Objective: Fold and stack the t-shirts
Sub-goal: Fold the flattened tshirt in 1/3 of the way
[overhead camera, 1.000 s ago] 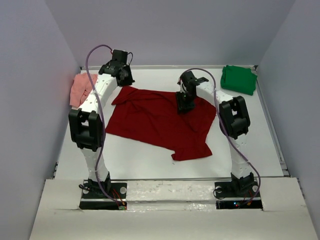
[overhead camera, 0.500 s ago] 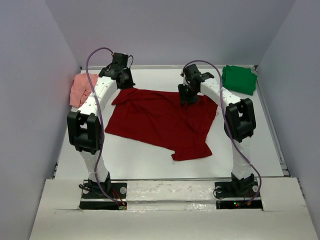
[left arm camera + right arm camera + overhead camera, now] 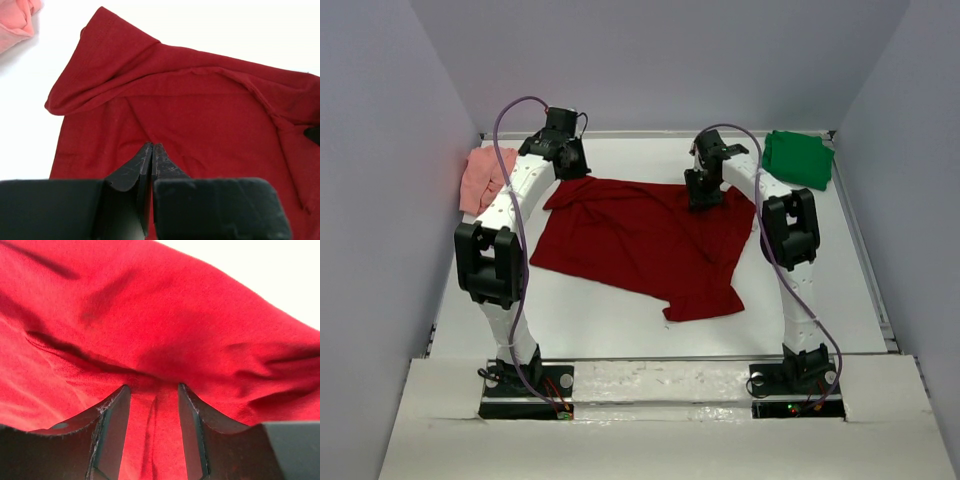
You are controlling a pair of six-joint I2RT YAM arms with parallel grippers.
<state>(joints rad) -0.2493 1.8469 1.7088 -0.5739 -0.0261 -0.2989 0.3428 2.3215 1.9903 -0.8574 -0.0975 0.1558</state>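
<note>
Three t-shirts are lying on the white bench (image 3: 610, 325). The dark red t-shirt (image 3: 640, 245) is spreading open across the middle, the bright green t-shirt (image 3: 798, 158) is sitting bunched in the far right corner, and the salmon-pink t-shirt (image 3: 480, 178) is lying crumpled at the far left edge.

Against the view a second ago, the right arm is reaching farther back, so the right gripper (image 3: 153, 387) is now sitting nearer the red shirt's far edge. The left arm is hardly shifting, and the shirt's outline is looking much the same.

The right gripper is standing with its fingers spread, and a wrinkled ridge of red cloth is lying between them. The left gripper (image 3: 151, 150) is hovering at the shirt's far left corner, near a folded-over sleeve, with its fingers pressed together and no cloth showing between them.
</note>
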